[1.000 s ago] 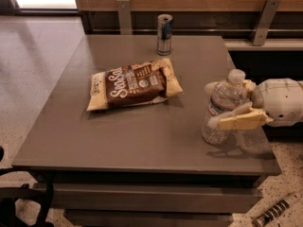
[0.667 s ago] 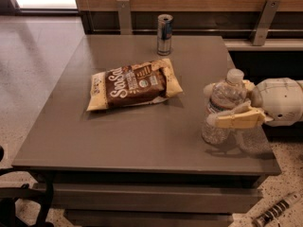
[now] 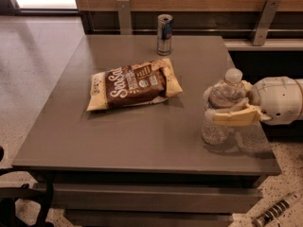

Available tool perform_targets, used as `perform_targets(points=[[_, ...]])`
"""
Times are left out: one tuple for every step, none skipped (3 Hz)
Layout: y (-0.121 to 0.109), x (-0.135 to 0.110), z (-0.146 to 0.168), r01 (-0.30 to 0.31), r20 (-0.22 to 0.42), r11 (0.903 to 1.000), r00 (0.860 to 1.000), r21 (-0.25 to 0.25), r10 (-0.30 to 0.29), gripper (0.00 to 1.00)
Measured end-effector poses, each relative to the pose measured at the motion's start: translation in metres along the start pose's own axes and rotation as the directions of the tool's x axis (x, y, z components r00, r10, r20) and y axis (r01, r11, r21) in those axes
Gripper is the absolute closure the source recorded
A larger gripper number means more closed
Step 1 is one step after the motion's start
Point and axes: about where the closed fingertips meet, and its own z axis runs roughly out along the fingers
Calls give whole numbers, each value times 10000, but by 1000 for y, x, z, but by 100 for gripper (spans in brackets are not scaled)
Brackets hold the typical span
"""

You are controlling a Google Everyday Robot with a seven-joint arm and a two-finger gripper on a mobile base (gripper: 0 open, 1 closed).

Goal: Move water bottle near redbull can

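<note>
Little has moved: gripper (image 3: 214, 106) has just clasped the clear, white-capped water bottle (image 3: 217, 130).

You are watching very little change here. The gripper (image 3: 214, 107), closed around the water bottle (image 3: 218, 126) near the right edge of the counter (image 3: 142, 145), is drifting only a trace toward the left edge. It is taking the bottle along with it, and the white cap is shifting by the same slight amount.
</note>
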Motion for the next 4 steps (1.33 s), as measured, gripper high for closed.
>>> perform_targets(points=[[-24, -14, -11, -208, -54, 9983, 9998, 538, 211, 100], [-71, -37, -31, -547, -142, 9854, 9982, 1612, 577, 100], [-116, -52, -43, -712, -171, 9665, 9968, 2466, 778, 100], [-154, -61, -53, -584, -318, 9480, 9969, 3129, 719, 100]])
